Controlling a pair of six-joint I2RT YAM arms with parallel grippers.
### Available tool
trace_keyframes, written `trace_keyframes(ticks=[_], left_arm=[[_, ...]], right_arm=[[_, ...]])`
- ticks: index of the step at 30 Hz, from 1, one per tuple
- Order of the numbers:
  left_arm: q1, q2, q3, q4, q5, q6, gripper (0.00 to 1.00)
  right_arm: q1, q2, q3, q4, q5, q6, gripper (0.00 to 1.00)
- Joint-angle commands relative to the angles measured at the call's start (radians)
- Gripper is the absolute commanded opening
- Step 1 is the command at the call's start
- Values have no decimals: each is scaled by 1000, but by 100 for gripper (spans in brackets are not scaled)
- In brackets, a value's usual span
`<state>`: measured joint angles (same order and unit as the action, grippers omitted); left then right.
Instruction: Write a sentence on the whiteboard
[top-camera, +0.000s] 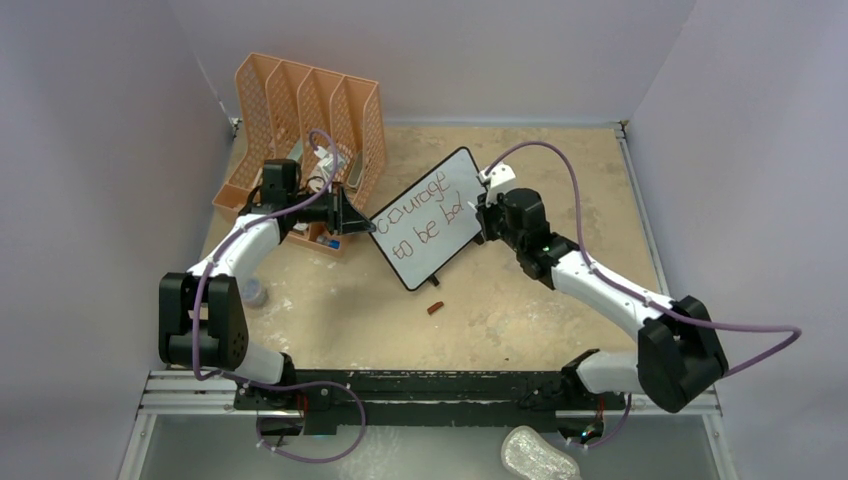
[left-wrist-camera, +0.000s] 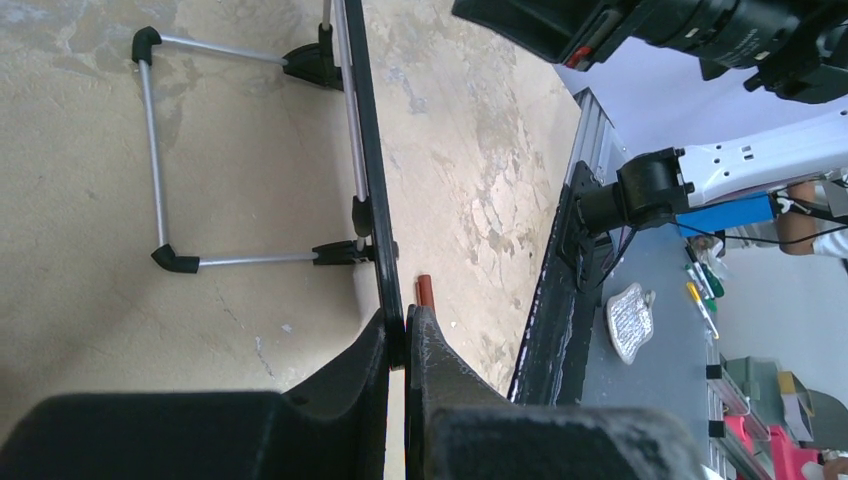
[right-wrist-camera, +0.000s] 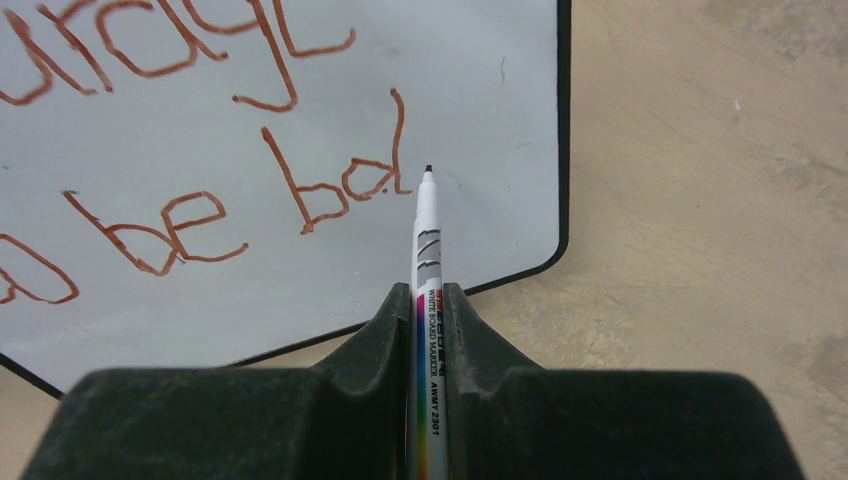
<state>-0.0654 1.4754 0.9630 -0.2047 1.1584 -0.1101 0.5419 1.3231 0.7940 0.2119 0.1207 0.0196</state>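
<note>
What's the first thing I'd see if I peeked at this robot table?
The whiteboard tilted in the middle, with reddish words reading "courage to be bol". The left gripper pinches its edge, and the right gripper holds a marker by the last word. An orange file organizer stands far left.

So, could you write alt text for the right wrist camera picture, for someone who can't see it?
The right pincer grips a white marker, its tip near the last letter of reddish-brown handwriting on a black-framed whiteboard. The lower line reads "be bol"; a sandy tabletop lies beyond the board.
</note>
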Motion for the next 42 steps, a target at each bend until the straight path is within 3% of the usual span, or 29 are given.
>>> trace_keyframes(ticks=[1, 10, 25, 42], left_arm=[[20, 5, 37, -58, -64, 89, 0], [61, 56, 124, -143, -29, 148, 0], [64, -3, 54, -90, -91, 122, 0], [64, -35, 29, -72, -101, 119, 0]], right_arm=[[-2, -82, 20, -11, 21, -1, 0], [-2, -132, 16, -80, -21, -10, 0], [8, -290, -16, -183, -33, 61, 0], [28, -189, 31, -239, 12, 139, 0]])
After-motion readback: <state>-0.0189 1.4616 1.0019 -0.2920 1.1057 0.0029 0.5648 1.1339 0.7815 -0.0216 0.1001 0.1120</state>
